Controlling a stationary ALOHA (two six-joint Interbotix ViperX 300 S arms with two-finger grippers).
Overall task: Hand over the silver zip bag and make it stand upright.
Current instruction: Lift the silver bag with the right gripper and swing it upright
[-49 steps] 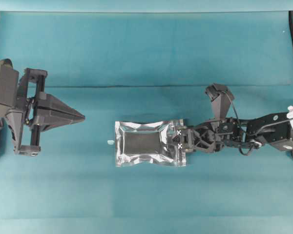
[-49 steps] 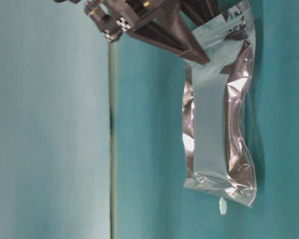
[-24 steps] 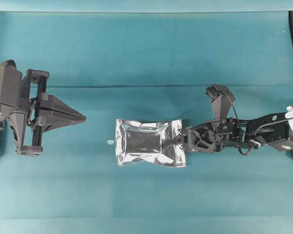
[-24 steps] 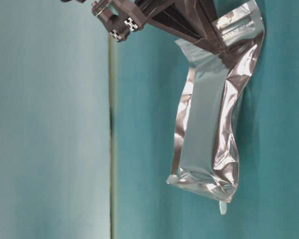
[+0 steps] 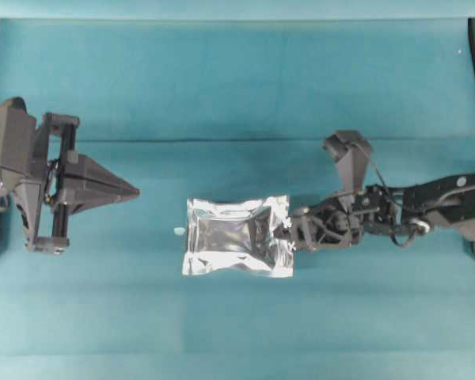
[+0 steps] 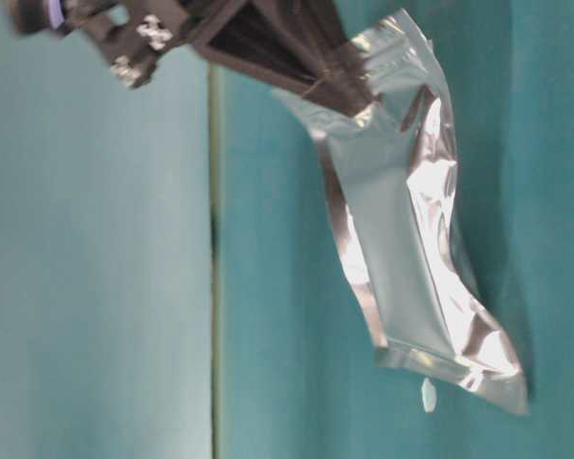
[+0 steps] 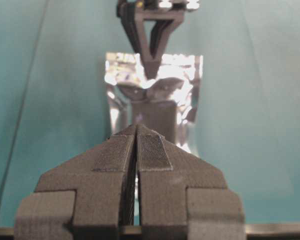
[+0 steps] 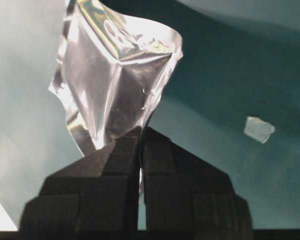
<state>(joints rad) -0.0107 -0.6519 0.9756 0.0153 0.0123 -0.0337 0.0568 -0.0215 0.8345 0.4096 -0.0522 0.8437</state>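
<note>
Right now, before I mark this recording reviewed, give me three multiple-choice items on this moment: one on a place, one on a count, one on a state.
1. Where does the right gripper meet the shiny crinkled silver foil zip bag?
A. At the short edge facing the right arm
B. At the darker centre panel
C. Nowhere

2. How many small pale scraps lie on the teal cloth beside the bag?
A. None
B. One
C. Three

3. What is the left gripper doing?
A. Shut on the bag
B. Wide open above the bag
C. Shut on nothing, apart from the bag

Answers:
1 A: the right wrist view shows the closed gripper pinching the bag's edge.
2 B: a single scrap lies by the far short edge.
3 C: the left wrist view shows its pads pressed together, with the bag farther ahead.
</note>
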